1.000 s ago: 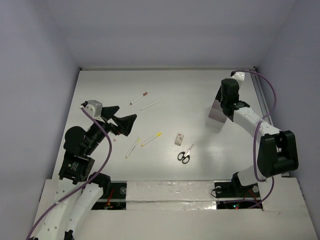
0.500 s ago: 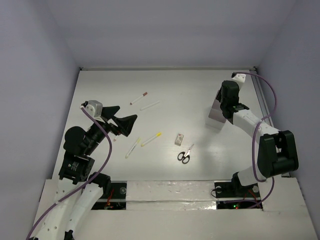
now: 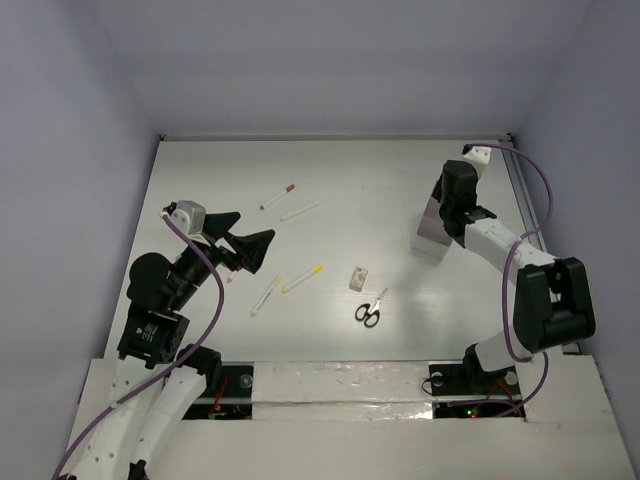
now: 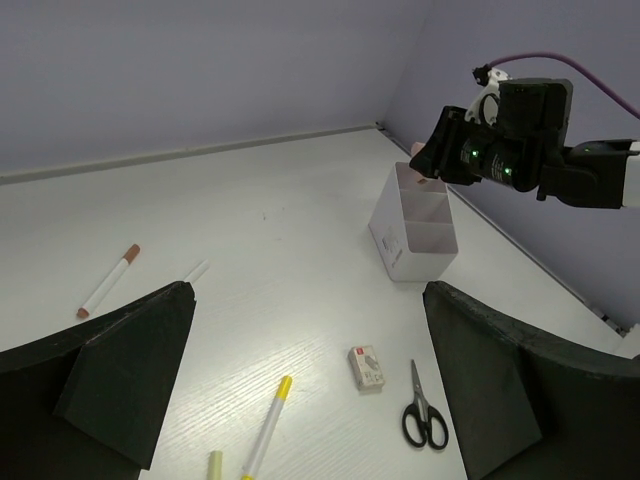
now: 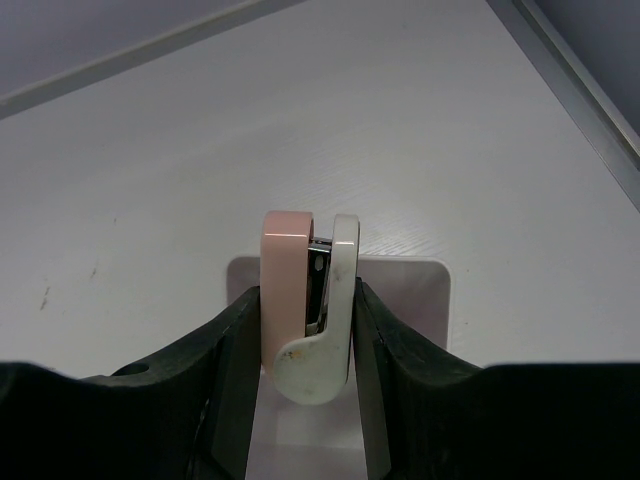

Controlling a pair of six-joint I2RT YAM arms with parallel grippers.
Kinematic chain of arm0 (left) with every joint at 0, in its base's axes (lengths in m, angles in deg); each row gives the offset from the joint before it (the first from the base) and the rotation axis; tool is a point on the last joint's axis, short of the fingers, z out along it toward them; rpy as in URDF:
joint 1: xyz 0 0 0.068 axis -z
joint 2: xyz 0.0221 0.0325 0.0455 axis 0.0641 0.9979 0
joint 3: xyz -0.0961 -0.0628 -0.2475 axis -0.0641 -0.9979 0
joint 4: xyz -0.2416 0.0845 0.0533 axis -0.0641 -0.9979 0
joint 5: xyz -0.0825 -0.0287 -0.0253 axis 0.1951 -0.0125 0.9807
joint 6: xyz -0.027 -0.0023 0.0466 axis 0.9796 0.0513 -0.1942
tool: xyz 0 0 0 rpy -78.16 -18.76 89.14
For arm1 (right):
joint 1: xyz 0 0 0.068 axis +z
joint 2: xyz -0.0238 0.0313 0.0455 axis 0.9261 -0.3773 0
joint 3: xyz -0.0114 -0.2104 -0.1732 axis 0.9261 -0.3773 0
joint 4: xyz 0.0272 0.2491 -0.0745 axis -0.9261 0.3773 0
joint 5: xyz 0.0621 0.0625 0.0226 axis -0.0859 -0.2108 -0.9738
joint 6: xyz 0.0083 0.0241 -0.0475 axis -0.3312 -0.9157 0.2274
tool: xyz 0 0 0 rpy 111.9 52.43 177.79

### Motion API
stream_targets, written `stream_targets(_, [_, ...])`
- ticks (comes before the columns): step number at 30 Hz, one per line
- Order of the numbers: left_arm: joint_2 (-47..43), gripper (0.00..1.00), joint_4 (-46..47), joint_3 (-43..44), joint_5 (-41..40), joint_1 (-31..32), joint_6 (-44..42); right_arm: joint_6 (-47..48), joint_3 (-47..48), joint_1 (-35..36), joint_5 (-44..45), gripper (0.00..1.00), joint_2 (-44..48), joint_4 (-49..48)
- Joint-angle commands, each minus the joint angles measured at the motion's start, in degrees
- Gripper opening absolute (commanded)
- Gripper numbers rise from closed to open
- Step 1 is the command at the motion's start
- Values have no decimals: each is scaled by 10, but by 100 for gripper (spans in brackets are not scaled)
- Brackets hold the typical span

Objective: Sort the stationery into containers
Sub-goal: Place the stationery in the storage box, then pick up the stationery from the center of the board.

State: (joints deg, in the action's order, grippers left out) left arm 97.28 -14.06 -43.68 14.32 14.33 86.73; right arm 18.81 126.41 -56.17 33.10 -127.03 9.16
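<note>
My right gripper point(image 5: 308, 335) is shut on a pink and white stapler point(image 5: 305, 300) and holds it just above the white divided tray point(image 5: 432, 280), which stands at the right of the table point(image 3: 432, 235). The tray also shows in the left wrist view point(image 4: 415, 240). My left gripper point(image 3: 256, 226) is open and empty above the table's left side. Black-handled scissors point(image 3: 369, 310), a small eraser block point(image 3: 358, 278), a yellow-capped pen point(image 3: 302, 279), a pale pen point(image 3: 266, 295), a dark-red-capped pen point(image 3: 277, 196) and a thin white pen point(image 3: 299, 211) lie on the table.
The table's raised right edge rail point(image 3: 522, 200) runs close beside the tray. The purple walls close in the back and sides. In the left wrist view the eraser point(image 4: 367, 367) and scissors point(image 4: 421, 410) lie between my fingers point(image 4: 120, 380).
My right wrist has stayed over the tray, still holding the stapler. The left arm and the items on the table have not moved.
</note>
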Motion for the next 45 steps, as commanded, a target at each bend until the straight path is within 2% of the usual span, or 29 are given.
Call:
stream_targets(1, [2, 99, 32, -5, 11, 3, -6, 8, 2, -3, 25, 42, -14, -54])
stream_targets(13, [0, 99, 35, -6, 18, 3, -6, 4, -13, -3, 26, 63, -8, -59])
stream_targets(17, [0, 99, 36, -6, 19, 3, -4, -2, -16, -3, 18, 67, 17, -42])
stream_targets(20, [1, 99, 37, -6, 21, 3, -3, -14, -24, -3, -17, 67, 45, -25])
stream_targets(22, [2, 99, 39, -6, 22, 3, -3, -36, -30, -3, -72, 67, 77, 3])
stream_targets(27, [2, 99, 39, -7, 23, 3, -2, -63, -61, 52, -153, 67, 132, 40])
stream_targets(29, [3, 99, 39, -7, 23, 3, -3, -74, -74, 84, -178, 64, 147, 62])
stream_targets(33, [-1, 99, 38, -7, 23, 3, -3, -108, -95, 146, -276, 57, 133, 84])
stream_targets(36, [-1, 99, 38, -7, 23, 3, -3, -124, -103, 204, -289, 57, 103, 113])
stream_targets(39, [-1, 99, 38, -7, 23, 3, -3, -138, -105, 230, -293, 63, 91, 137])
stream_targets(41, [0, 99, 38, -7, 23, 3, -4, -144, -105, 240, -303, 71, 89, 152])
stream_targets(45, [-1, 99, 38, -7, 23, 3, -4, -158, -107, 258, -347, 78, 66, 172])
